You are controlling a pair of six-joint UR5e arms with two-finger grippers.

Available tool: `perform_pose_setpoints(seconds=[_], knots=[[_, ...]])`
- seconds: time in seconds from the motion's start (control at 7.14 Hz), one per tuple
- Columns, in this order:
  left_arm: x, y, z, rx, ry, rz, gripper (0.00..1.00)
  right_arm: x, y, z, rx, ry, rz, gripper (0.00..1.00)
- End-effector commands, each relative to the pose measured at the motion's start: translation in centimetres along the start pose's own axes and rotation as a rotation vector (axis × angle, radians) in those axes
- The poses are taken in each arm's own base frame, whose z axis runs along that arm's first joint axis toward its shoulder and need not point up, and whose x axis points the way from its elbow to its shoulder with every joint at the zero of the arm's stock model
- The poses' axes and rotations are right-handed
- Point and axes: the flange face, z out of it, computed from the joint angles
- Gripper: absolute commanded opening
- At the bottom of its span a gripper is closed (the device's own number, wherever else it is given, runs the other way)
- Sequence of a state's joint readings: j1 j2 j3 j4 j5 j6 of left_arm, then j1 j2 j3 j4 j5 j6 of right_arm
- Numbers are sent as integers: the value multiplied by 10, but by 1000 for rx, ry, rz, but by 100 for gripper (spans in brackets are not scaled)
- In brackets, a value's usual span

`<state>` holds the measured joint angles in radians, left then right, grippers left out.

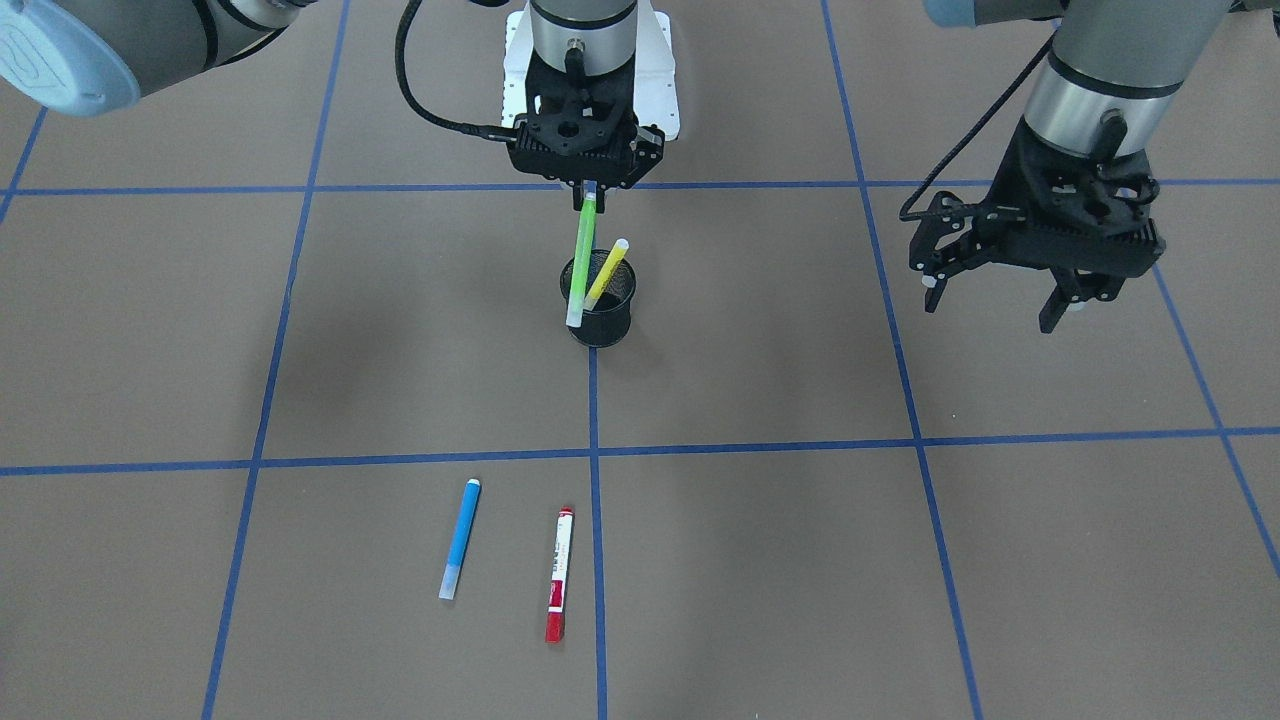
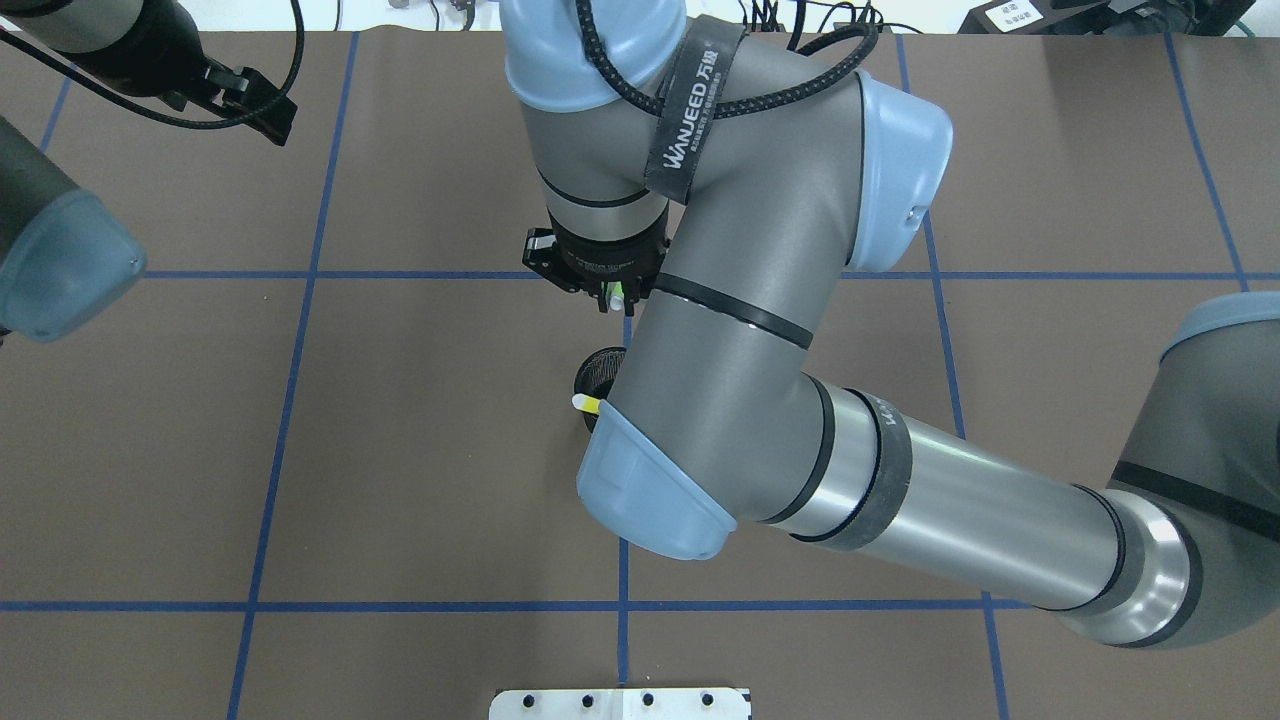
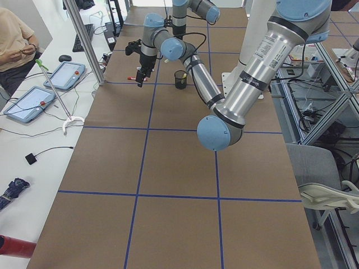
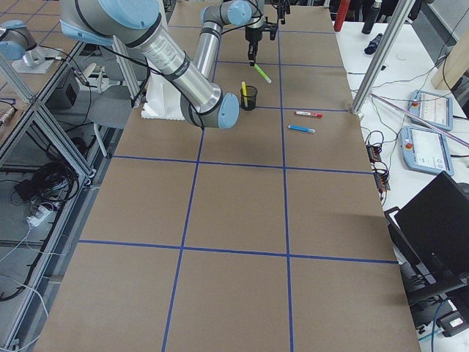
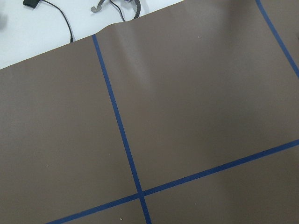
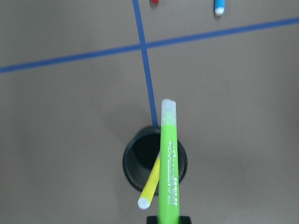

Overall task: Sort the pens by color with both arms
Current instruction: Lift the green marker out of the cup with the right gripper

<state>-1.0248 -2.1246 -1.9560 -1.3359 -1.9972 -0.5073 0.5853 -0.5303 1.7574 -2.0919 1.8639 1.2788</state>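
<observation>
My right gripper (image 1: 588,186) is shut on the top end of the green pen (image 1: 582,260), which hangs tilted in the air just above the black mesh cup (image 1: 600,305). The wrist view shows the green pen (image 6: 168,163) over the cup (image 6: 134,164). The yellow pen (image 1: 606,274) leans inside the cup. The blue pen (image 1: 460,538) and the white pen with red ends (image 1: 559,573) lie on the mat, apart from each other. My left gripper (image 1: 990,305) is open and empty, hovering far to the side.
Blue tape lines (image 5: 119,126) divide the brown mat into squares. The white pedestal base (image 1: 655,95) stands behind the cup. My right arm's elbow (image 2: 650,500) hides most of the cup from overhead. An operator's table with tablets (image 3: 33,101) runs along the far edge.
</observation>
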Motion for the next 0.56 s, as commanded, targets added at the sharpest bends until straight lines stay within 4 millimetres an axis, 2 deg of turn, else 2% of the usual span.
perform_pose_setpoints(seconds=[0.0,0.14,0.28,0.42], knots=[[0,1,2,-4,1,-11,99,-11,-22,-8,180,19,-67,0],[1,1,2,-4,2,-26,99,-30,-40,12,244,13,-74,0],[1,1,3,-6,2,-29,99,-56,-62,41,295,2,-80,0],[1,1,5,-8,0,-30,99,-65,-78,65,348,-4,-82,0]])
